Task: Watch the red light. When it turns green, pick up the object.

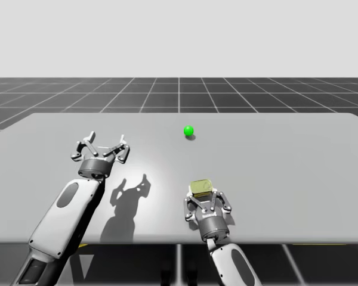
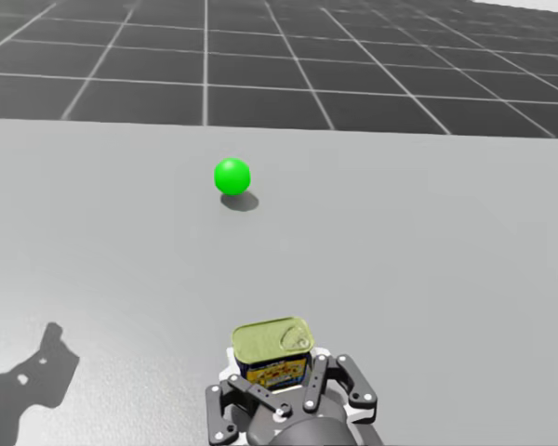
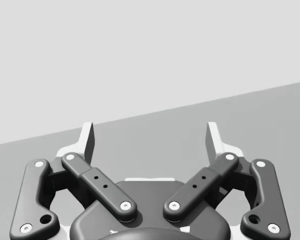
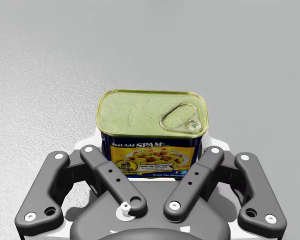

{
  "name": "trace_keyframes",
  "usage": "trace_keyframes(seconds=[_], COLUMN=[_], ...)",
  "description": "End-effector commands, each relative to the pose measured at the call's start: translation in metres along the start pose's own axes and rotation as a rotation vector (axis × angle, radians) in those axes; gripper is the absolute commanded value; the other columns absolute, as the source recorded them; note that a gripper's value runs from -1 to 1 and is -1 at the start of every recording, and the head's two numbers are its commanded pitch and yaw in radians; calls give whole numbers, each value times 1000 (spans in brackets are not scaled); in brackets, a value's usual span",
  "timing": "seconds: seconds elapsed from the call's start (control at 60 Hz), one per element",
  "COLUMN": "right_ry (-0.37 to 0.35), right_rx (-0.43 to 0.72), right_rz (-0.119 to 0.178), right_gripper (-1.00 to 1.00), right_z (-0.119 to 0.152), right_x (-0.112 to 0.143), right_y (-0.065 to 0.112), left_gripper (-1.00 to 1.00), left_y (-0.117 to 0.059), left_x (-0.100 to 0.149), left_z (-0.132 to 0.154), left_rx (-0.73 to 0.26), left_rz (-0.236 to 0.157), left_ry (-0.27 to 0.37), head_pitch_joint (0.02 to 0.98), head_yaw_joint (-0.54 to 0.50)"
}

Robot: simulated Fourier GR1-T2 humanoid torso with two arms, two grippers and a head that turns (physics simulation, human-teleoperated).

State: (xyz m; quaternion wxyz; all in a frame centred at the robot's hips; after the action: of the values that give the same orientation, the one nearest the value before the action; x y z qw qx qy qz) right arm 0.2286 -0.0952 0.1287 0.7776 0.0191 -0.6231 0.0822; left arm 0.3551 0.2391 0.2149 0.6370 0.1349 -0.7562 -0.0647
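Light [image 1: 188, 130] green | right pincer [image 4: 151, 148] wide, blue rectangular can [image 4: 152, 112] between its jaws | left pincer [image 3: 150, 142] wide

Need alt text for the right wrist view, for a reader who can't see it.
A rectangular blue can with a yellow-green pull-tab lid stands upright on the grey table, directly ahead of my right hand and close against it. Its picture label faces the camera.
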Motion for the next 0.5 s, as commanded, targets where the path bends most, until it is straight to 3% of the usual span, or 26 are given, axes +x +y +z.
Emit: trace_keyframes(seconds=[0.017,0.25,0.35,0.433,0.5], right_ry=[24,15,14,6,-24], right_rx=[-81,-73,-70,-47,-30], right_rz=[-18,-19,-22,-44,-29], right_gripper=[1000,1000,1000,1000,1000], right_z=[-1,-1,0,5,8], right_x=[-6,-5,-4,5,16], right_y=[-4,-4,-5,-5,-5], left_gripper=[-1000,-1000,-1000,-1000,-1000], left_y=[0,0,0,0,0], left_x=[0,0,0,0,0], left_z=[0,0,0,0,0], left_rx=[-1,-1,-1,-1,-1], left_rz=[-1,-1,-1,-1,-1], left_ry=[0,0,0,0,0], head_pitch_joint=[568,462,463,467,468], head_yaw_joint=[-169,-172,-171,-172,-172])
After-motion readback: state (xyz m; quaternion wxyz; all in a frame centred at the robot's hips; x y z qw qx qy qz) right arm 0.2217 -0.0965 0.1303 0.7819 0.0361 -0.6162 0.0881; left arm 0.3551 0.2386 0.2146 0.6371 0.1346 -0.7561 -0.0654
